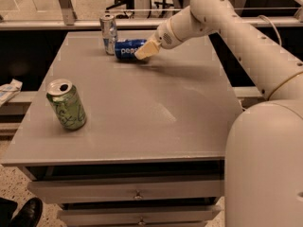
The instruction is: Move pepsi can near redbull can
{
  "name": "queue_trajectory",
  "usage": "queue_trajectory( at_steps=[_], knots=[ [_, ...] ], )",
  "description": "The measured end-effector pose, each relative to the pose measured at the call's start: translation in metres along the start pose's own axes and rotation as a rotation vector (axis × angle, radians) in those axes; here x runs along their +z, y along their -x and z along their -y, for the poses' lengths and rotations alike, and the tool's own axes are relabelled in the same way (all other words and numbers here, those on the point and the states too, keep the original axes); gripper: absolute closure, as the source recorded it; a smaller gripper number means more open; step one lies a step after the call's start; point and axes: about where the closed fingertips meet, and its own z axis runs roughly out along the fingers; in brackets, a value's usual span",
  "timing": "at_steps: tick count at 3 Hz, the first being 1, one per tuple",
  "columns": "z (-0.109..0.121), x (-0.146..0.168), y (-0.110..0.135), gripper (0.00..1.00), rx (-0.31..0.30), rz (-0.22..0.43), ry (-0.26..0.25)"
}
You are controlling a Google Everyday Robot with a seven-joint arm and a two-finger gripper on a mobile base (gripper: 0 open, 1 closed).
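Observation:
The pepsi can, blue with white lettering, lies on its side at the far end of the grey table. Its left end is right beside the redbull can, a slim silver and blue can that stands upright at the far left. My gripper reaches in from the right. Its cream fingers are open at the pepsi can's right end, low over the table top.
A green can with a scribbly pattern stands upright near the table's left front edge. My white arm spans the far right of the table. Drawers sit under the table front. A rail runs behind the table.

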Motion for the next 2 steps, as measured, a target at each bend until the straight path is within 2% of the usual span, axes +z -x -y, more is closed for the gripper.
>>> queue_trajectory(
  at_steps=[1,2],
  knots=[
    [-0.0030,0.0015,-0.0072,0.00,0.008,-0.010,0.024],
    [-0.0031,-0.0012,-0.0084,0.00,0.007,-0.008,0.025]
  ],
)
